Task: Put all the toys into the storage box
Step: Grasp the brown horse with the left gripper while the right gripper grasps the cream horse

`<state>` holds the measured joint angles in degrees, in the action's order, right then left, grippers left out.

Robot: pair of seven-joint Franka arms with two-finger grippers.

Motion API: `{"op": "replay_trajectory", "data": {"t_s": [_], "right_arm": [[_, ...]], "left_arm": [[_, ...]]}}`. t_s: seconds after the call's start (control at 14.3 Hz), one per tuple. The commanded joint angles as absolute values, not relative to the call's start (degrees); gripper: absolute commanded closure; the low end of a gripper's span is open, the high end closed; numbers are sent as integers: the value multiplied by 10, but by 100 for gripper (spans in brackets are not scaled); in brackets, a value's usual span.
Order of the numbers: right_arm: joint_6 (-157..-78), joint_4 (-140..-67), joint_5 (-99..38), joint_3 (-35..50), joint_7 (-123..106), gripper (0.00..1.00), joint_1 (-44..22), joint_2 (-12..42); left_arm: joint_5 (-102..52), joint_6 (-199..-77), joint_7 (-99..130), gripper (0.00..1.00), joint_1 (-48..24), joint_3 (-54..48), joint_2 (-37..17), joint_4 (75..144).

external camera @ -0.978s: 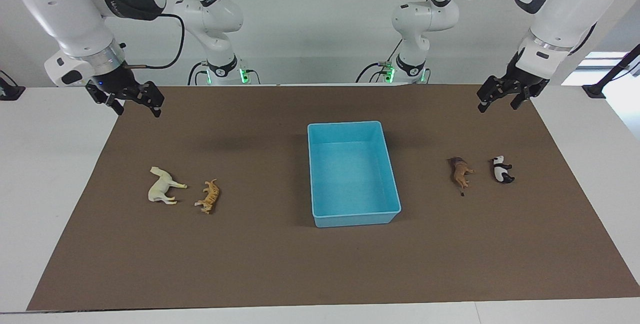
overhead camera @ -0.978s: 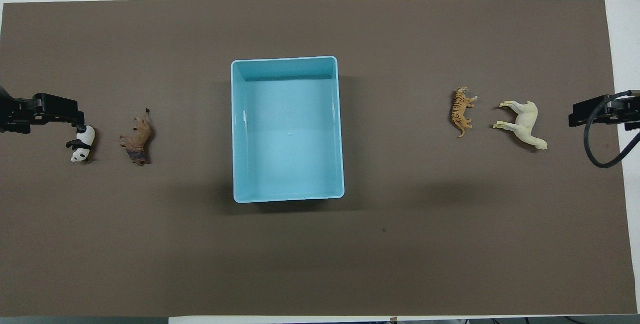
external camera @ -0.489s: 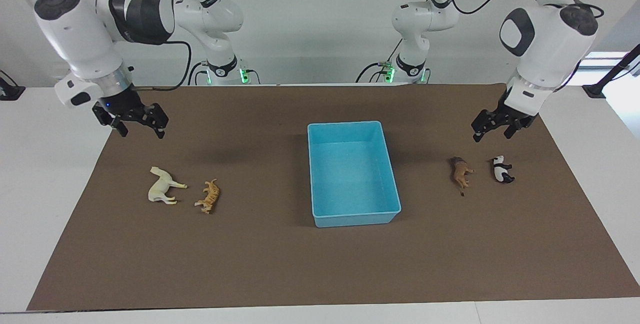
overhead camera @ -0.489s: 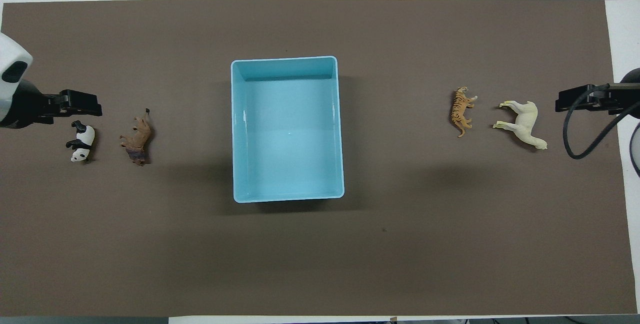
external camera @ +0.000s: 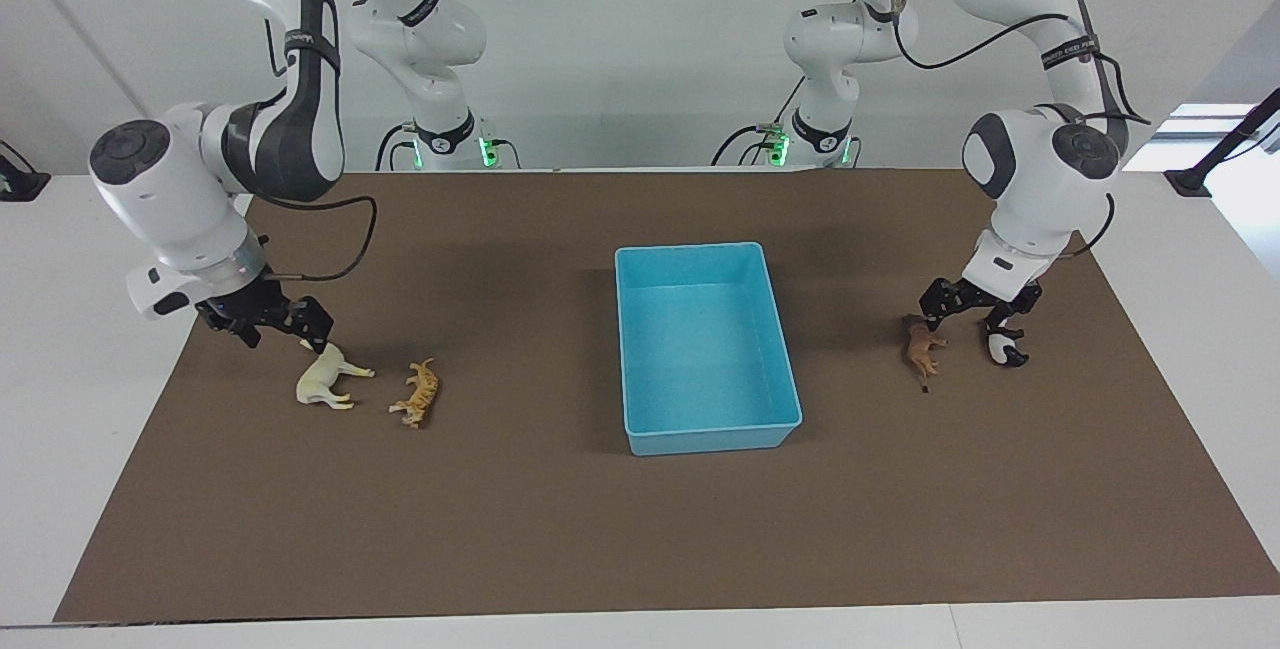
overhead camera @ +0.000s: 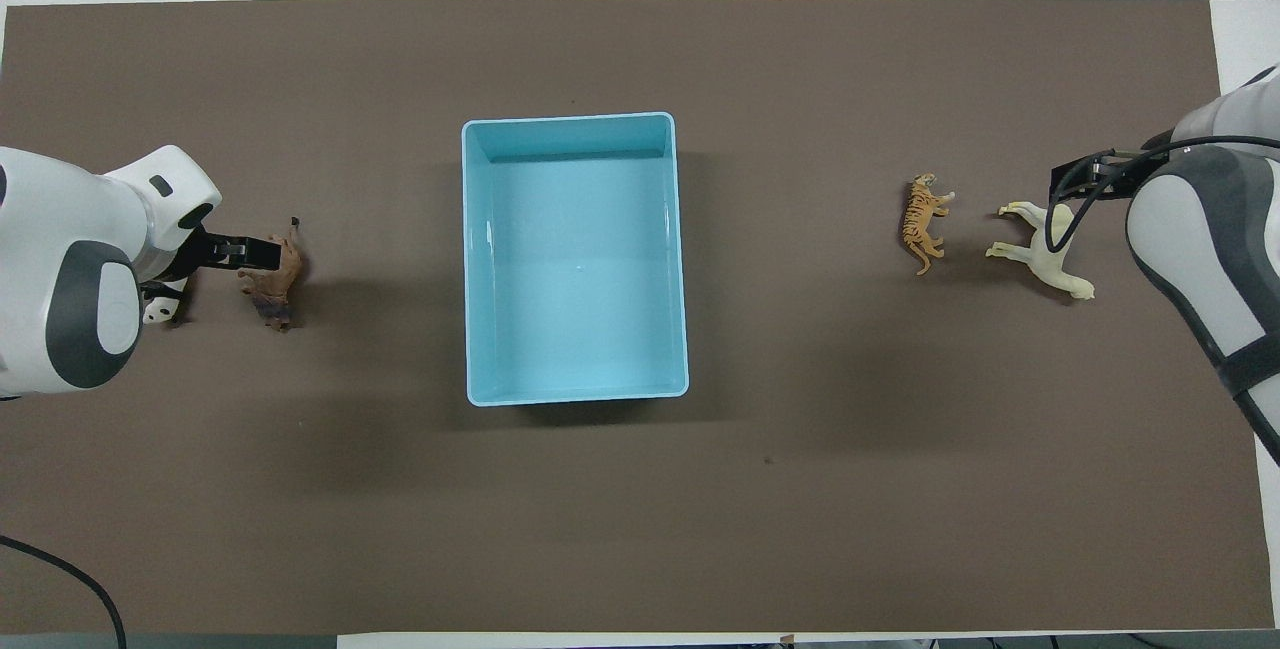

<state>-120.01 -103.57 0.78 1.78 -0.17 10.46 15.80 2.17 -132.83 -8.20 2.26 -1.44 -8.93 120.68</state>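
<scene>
The light blue storage box (external camera: 700, 349) stands empty mid-table and also shows in the overhead view (overhead camera: 575, 259). A cream-white horse (external camera: 325, 381) and an orange tiger (external camera: 420, 395) lie on their sides toward the right arm's end. A brown lion (external camera: 920, 347) and a panda (external camera: 1003, 343) lie toward the left arm's end. My right gripper (external camera: 283, 329) is open and low, at the horse's rump end. My left gripper (external camera: 975, 309) is open and low, over the gap between lion (overhead camera: 272, 279) and panda. My left arm partly hides the panda (overhead camera: 158, 309) from above.
A brown mat (external camera: 600, 529) covers most of the white table (external camera: 80, 349). The tiger (overhead camera: 925, 224) lies between the horse and the box. The lion lies between the panda and the box.
Both arms have come down from high over the mat's ends. The right gripper now hangs at the horse, the left over the lion and panda. No toy has moved.
</scene>
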Motion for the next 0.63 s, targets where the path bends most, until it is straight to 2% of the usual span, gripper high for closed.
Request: {"op": "replay_trajectory", "data": {"t_s": [0.0, 0.56], "right_arm": [[-1215, -1033, 2, 25, -7, 0, 119, 173], [-1230, -1046, 2, 25, 12, 0, 129, 207]], "left_arm": [[32, -1367, -96, 0, 22, -17, -90, 1247], [34, -1368, -90, 0, 16, -17, -112, 1259]]}}
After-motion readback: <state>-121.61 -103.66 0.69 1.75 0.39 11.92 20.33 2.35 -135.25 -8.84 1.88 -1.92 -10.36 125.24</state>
